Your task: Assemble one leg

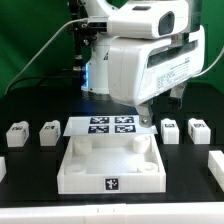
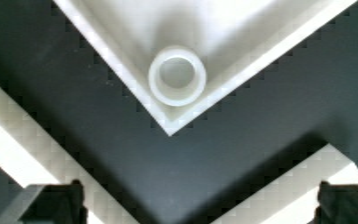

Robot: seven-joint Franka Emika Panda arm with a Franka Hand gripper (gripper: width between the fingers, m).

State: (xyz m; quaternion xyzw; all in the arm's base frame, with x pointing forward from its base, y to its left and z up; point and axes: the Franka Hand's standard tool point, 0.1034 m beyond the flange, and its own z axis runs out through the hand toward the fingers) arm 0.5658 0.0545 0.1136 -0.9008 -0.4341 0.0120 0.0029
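Observation:
Several small white legs with black-and-white tags stand on the black table: two on the exterior view's left (image 1: pixel 17 133) (image 1: pixel 50 131) and two on its right (image 1: pixel 170 130) (image 1: pixel 198 130). My gripper (image 1: pixel 146 118) hangs over the near right corner of the large white square tray-like piece (image 1: pixel 72 172). In the wrist view that corner (image 2: pixel 105 40) shows with its round hole (image 2: pixel 176 76), straight ahead of my gripper (image 2: pixel 197 206). The two dark fingertips (image 2: pixel 51 205) stand wide apart with black table and parts of two white bars between them. The gripper is open and holds nothing. No leg shows in the wrist view.
The marker board (image 1: pixel 110 125) lies flat just behind the tray-like piece. Another white part (image 1: pixel 216 162) sits at the exterior view's right edge, and one (image 1: pixel 2 167) at its left edge. The arm's white body fills the upper middle, before a green backdrop.

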